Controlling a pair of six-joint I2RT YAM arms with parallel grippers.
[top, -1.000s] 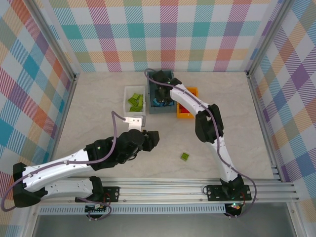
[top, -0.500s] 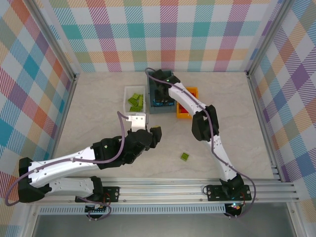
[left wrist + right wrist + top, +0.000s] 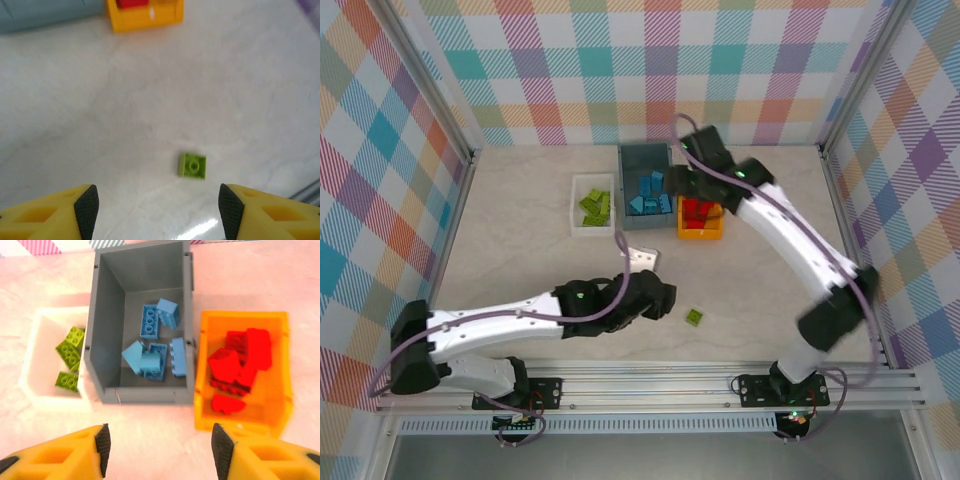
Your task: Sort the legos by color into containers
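Note:
One lime green lego [image 3: 694, 317] [image 3: 192, 166] lies alone on the table. My left gripper [image 3: 663, 298] [image 3: 157, 215] hangs open just left of it, the brick a little ahead of the fingertips and nothing between them. My right gripper [image 3: 692, 170] [image 3: 159, 445] is open and empty, held high over the bins. The white tray [image 3: 577, 200] [image 3: 35, 385] holds green legos [image 3: 69, 357]. The grey-blue bin [image 3: 630, 160] [image 3: 102, 330] holds blue legos [image 3: 155, 347]. Red legos [image 3: 237, 362] fill the orange-yellow bin [image 3: 682, 232] [image 3: 200, 390].
The three bins stand side by side at the back centre. Metal rails run along the left, right and front table edges. Checkered walls close the space. Bare table lies around the loose green brick.
My left arm has stretched to the right, bringing its gripper close to the loose green lego. My right gripper has risen out of the grey-blue bin and swung to the right.

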